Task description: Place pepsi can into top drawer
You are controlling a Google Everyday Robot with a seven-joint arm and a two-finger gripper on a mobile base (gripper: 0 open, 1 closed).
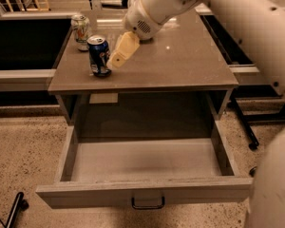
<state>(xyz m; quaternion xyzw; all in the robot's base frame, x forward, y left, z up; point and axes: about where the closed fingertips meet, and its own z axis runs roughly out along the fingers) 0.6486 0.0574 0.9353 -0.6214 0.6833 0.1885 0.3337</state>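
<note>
The robot's cream-coloured claw (pixel 115 61) hangs low over the grey-brown tabletop (pixel 180 56), slanting down from a bulky white arm (pixel 152 13) that reaches in from the upper right. Whether the claw is open or closed cannot be told, and it has hold of nothing that can be seen. Just beside its tip, on the picture's left, the small dark blue pepsi can with a silver top and a red-white-blue logo (pixel 99 56) stands upright near the tabletop's left front corner; whether the claw touches it cannot be told. Farther from the claw, up and to the left beyond the pepsi can, a pale green-and-white soda can (pixel 80 30) stands upright at the tabletop's left edge. Well below the claw, under the tabletop, the wide shallow grey-brown wooden top drawer (pixel 142 186) is pulled out, showing its pale grey inside, with a small dark metal handle (pixel 147 204) on its front.
</note>
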